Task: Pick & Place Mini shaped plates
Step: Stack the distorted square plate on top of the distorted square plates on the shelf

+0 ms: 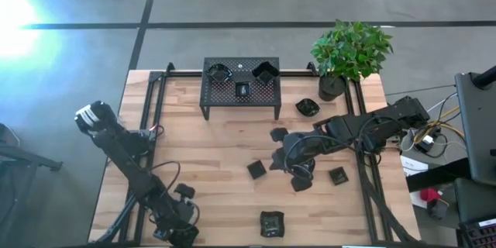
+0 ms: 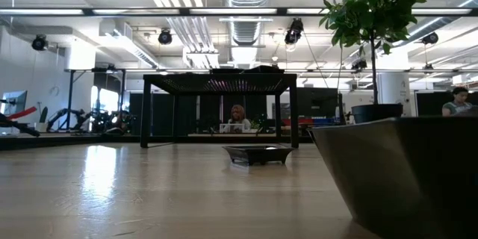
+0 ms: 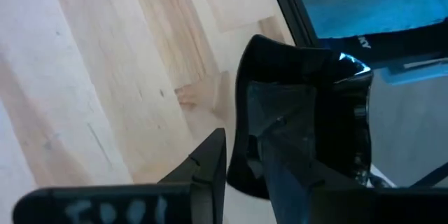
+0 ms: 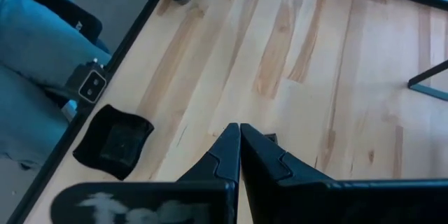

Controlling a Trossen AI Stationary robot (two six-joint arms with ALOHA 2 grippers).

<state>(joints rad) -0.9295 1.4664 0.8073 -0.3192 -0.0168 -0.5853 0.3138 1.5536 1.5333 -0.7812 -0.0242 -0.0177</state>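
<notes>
The mini shaped plates lie scattered on the wooden bench (image 1: 217, 155), all rim up. Three sit on top of the black perforated rack (image 1: 241, 87) at the far middle: a rounded one (image 1: 218, 72) at its left, a squarish one (image 1: 265, 72) at its right, and a small square one (image 1: 243, 89) between them, nearer the front edge. A leaf-like plate (image 1: 308, 107) lies right of the rack, just near of the plant pot (image 1: 332, 87), its long axis running left to right. On the open wood, a square plate (image 1: 256, 169) sits turned corner-on, like a diamond, with another plate (image 1: 278, 134) farther off. A square plate (image 1: 338, 176) lies to the right, and one (image 1: 272, 223) sits by the near edge. The right tool (image 1: 301, 180) hangs over the middle of the bench with its fingers (image 4: 231, 155) pressed together and nothing between them; the diamond-turned plate is just to its left and the square one to its right, both apart from it. The right wrist view shows the same near-edge plate (image 4: 114, 141) lying flat beside the bench's dark edge rail. The left tool (image 1: 180, 231) is at the near left corner, its fingers slightly open and apart from a glossy dark plate (image 3: 301, 112) at the bench edge; they hold nothing. In the low view a shallow plate (image 2: 258, 154) rests flat in front of the rack.
</notes>
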